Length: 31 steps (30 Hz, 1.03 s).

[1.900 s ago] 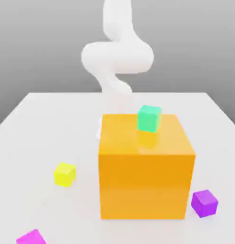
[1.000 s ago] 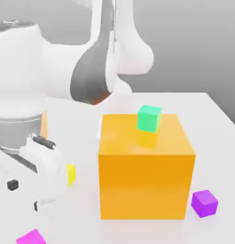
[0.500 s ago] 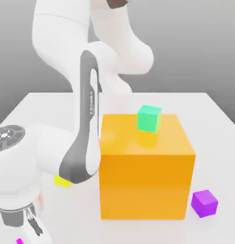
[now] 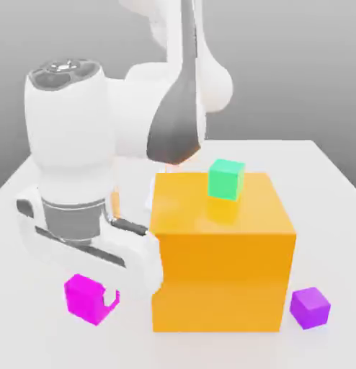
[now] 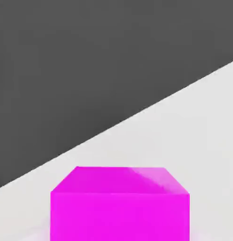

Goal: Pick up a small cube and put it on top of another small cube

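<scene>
The gripper is clamped on the small magenta-pink cube, held off the white table beside the big orange cube. A green cube sits atop the orange one.

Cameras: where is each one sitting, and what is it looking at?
Exterior view: sits off the arm, above table height, looking across the white table at the big orange cube; the white arm and its gripper show, beside the magenta cube.
Hand view: rides on the hand, looking close at the magenta cube with table and dark backdrop beyond; nothing of the arm shows in this picture.
Shared: the magenta cube and the table.
</scene>
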Available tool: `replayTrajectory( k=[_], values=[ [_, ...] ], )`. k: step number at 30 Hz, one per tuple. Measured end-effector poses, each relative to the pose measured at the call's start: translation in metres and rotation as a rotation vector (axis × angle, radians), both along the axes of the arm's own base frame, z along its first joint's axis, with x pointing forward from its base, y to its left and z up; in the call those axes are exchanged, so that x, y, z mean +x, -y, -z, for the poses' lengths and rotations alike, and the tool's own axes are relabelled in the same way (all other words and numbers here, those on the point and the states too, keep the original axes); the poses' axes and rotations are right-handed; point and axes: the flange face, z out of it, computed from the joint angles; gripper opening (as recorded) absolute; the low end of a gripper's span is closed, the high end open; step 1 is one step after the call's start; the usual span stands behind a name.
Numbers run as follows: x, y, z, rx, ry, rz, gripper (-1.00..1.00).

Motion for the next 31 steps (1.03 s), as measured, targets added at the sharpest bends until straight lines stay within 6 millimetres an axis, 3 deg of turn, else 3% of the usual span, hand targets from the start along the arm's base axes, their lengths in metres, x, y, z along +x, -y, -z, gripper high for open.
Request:
replayTrajectory(
  k=[10,19,23,27,28,31],
  values=[
    [-0.072,-0.087,-0.087,0.001,-0.003,-0.484,-1.0],
    [-0.16,-0.143,-0.134,0.008,-0.005,-0.933,-1.0],
    [-0.199,-0.158,-0.142,0.012,-0.005,-1.124,-1.0],
    [-0.206,-0.16,-0.096,0.013,-0.005,-1.162,-1.0],
    [-0.207,-0.16,-0.086,0.014,-0.005,-1.164,1.0],
    [-0.207,-0.16,-0.086,0.014,-0.005,-1.164,1.0]
  ],
)
